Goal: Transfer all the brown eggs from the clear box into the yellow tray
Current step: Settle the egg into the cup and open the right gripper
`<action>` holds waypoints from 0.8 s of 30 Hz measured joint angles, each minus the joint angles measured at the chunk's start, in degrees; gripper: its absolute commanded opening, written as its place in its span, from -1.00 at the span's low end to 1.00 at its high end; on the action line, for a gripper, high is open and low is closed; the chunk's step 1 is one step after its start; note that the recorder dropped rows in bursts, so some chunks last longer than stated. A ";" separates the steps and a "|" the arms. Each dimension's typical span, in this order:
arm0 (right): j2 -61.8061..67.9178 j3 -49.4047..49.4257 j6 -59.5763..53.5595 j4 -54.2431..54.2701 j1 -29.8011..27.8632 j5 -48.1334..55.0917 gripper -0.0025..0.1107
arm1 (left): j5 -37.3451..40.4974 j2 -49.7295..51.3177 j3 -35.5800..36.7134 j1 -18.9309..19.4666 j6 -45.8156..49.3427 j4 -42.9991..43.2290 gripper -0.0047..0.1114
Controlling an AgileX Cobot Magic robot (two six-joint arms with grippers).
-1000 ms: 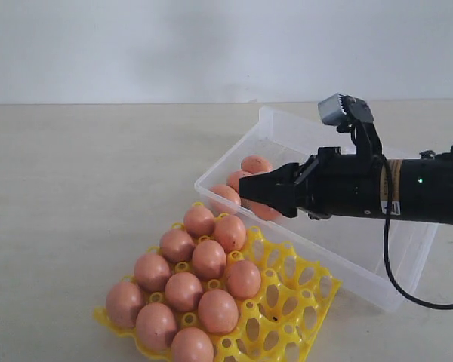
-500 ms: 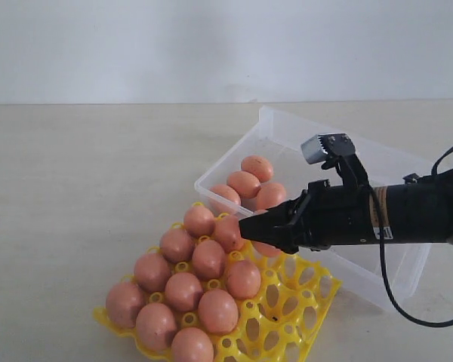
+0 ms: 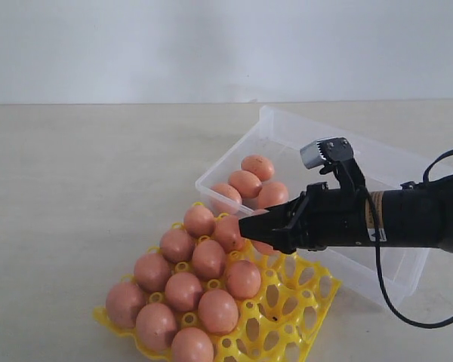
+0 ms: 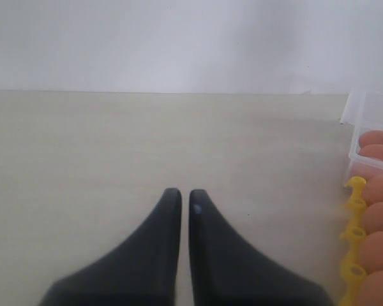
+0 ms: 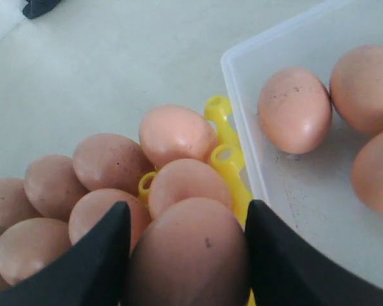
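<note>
Brown eggs [image 3: 183, 291] are crowding the nearest part of the scene. Eleven of them are sitting in the cups of the yellow tray [image 3: 302, 302], packed into its left side, while the cups on its right are standing open. The tray is lying on the pale desk [image 3: 75, 188] with one corner pointing toward the exterior camera.

Just behind those eggs, the right arm [image 3: 408, 219] is reaching in from the right of the exterior view. Its black forearm is lying almost level, a grey wrist camera [image 3: 325, 152] is riding on top, and a black cable [image 3: 385, 294] is looping below. The right end effector [image 3: 248, 225] is pointing left and is hanging over the tray's far edge. It is clamping a held egg [image 5: 188, 255], and in the right wrist view the two black fingers [image 5: 108, 255] are pressing on that egg's flanks. The held egg is hanging above the tray's far row, just beside the near wall of the clear box [image 3: 408, 279].

Farther back, the clear box is lying on the desk just beside the tray's far edge. Four more eggs are clustering at its left end.

The left end effector [image 4: 184, 194] is showing only in its own wrist view, poised over bare desk. Its two fingers are drawn together with a thin slit between them and are gripping nothing.

Behind everything, a plain white wall [image 3: 211, 45] is rising from the desk's far edge.
</note>
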 measured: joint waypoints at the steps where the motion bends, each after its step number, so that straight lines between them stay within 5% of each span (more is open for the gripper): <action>1: 0.00 0.00 -0.09 0.03 0.00 0.00 -0.95 | 0.00 0.00 0.00 0.00 0.00 0.00 -0.85; 3: 0.00 0.00 -0.22 0.03 0.00 0.00 -0.92 | 0.00 0.00 0.00 0.00 0.00 0.00 -0.85; 12: 0.00 0.00 -0.29 -2.25 0.00 0.34 -0.17 | 0.00 0.00 0.00 0.00 0.00 0.00 -0.85; 24: 0.00 0.00 -0.29 -2.12 0.00 0.22 -0.12 | 0.00 0.00 0.00 0.00 0.00 0.00 -0.85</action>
